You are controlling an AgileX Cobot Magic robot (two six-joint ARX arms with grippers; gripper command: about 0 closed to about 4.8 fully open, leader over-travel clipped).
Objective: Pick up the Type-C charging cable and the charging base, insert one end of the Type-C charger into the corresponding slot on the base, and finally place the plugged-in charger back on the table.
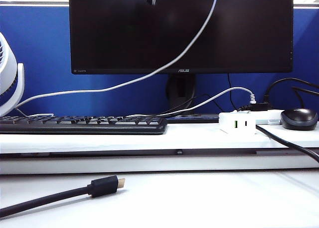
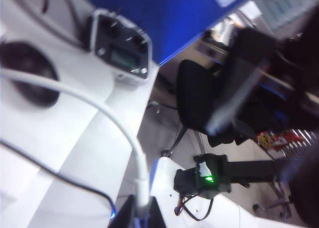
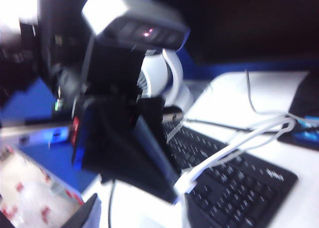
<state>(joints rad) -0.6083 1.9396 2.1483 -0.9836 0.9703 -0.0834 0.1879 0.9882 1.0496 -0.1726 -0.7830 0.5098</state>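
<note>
White Type-C charging cable: hangs in a long arc across the dark monitor, from the top of the exterior view down toward the fan on the left.
Left gripper: raised in the air, jaws pressed together on 1 end of the Type-C charging cable, which curves away over the surface.
Right gripper: only a dark, blurred sliver shows in its own wrist view; the jaws are partly open; whether they are closing, I cannot tell. It faces the left arm above the keyboard.
Charging base: stands on the raised white shelf step, between the keyboard and the black mouse, green-lined port toward the camera, well apart from the held cable.
Power strip: just behind the base, a black plug in it.
Foreground: 1 thick black cable with a gold-tipped plug lies on the lower surface.
</note>
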